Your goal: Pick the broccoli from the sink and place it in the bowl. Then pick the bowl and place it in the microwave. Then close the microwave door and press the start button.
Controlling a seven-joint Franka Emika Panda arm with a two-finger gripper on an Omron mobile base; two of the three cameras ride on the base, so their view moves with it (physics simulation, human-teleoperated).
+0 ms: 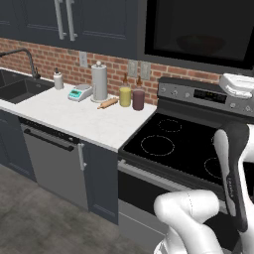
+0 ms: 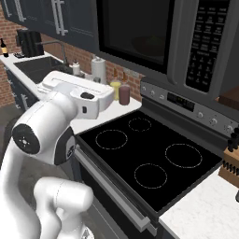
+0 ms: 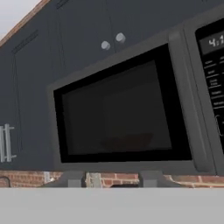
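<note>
Left base view, microwave (image 1: pixel 198 31) cut off at 1 o'clock above the stove (image 1: pixel 173 144), sink (image 1: pixel 20 88) at 9 o'clock, right base view, microwave door (image 2: pixel 135 32) shut, open room over burners, hand view, reddish bowl (image 3: pixel 127 142) dim behind glass, gripper (image 3: pixel 111 180) fingertips barely visible, jaw state unclear.

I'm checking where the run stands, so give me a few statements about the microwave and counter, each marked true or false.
1. The microwave door is shut. True.
2. A reddish bowl shows dimly behind the door glass. True.
3. The rolling pin lies on the stove. False: it lies on the white counter.
4. The paper towel roll lies on its side. False: it stands upright.
5. The stove carries a pot. False: its burners are bare.
</note>
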